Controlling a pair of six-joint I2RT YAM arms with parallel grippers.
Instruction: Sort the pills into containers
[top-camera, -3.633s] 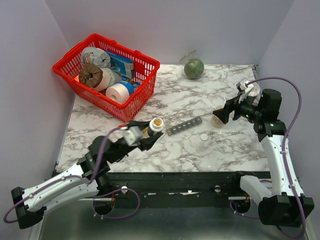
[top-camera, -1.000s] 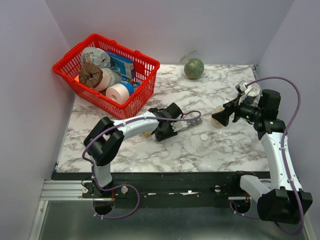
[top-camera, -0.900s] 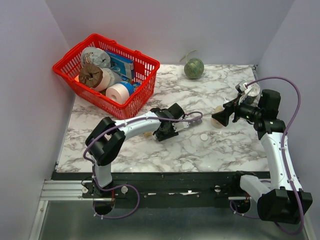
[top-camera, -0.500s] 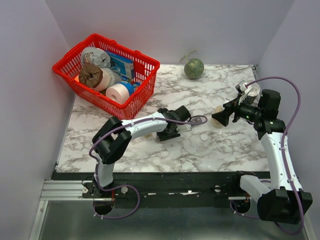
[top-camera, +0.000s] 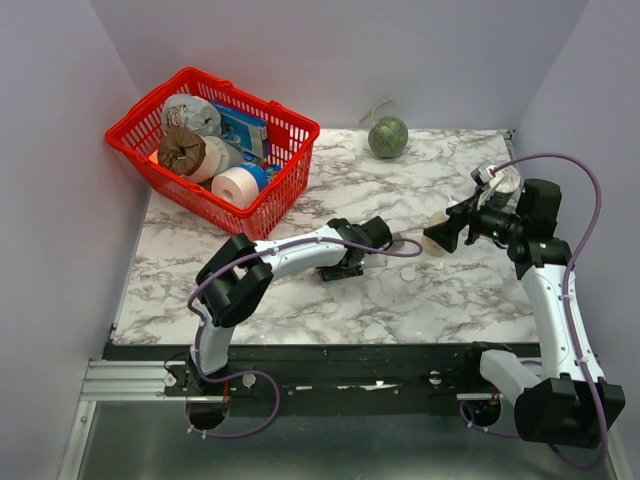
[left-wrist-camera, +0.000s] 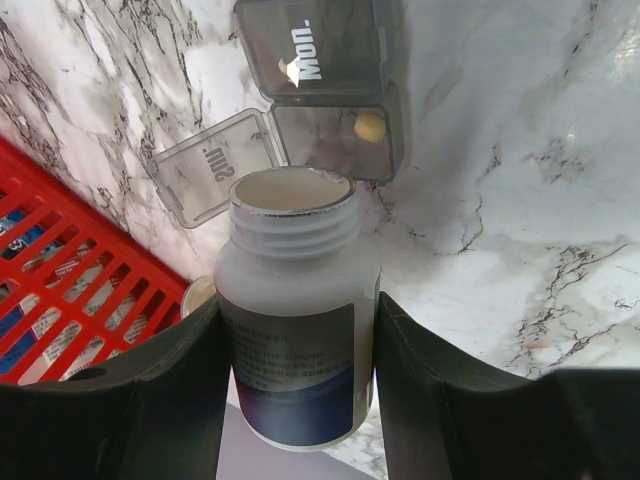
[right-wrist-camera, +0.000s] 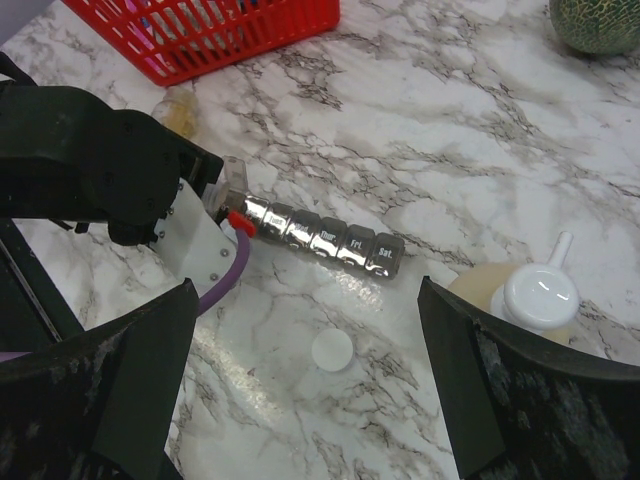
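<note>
Left end effector (left-wrist-camera: 296, 325) was closed on the bottle (left-wrist-camera: 297, 300). Both pads were clamped on the labelled body, cap off, mouth pointed at the pill box (left-wrist-camera: 335, 95) at 12 o'clock. Right end effector (right-wrist-camera: 308, 290) was spread wide with nothing held, above the surface (right-wrist-camera: 470, 130) beside the nozzle bottle (right-wrist-camera: 528, 295).

The "Sun." lid was flipped open at 10 o'clock of the bottle mouth. One yellow pill (left-wrist-camera: 370, 125) was seen in that compartment; "Mon." was shut.

Pills were judged tiny, light and prone to roll or bounce. Bottle was judged light, rigid and smooth, best gripped mid-body.

No pills could be made out inside the bottle: the wall was opaque and the mouth showed only pale. In the overhead view the pill box was mostly hidden under the left arm. A loose white cap (right-wrist-camera: 332, 350) lay at 6 o'clock of the box.
</note>
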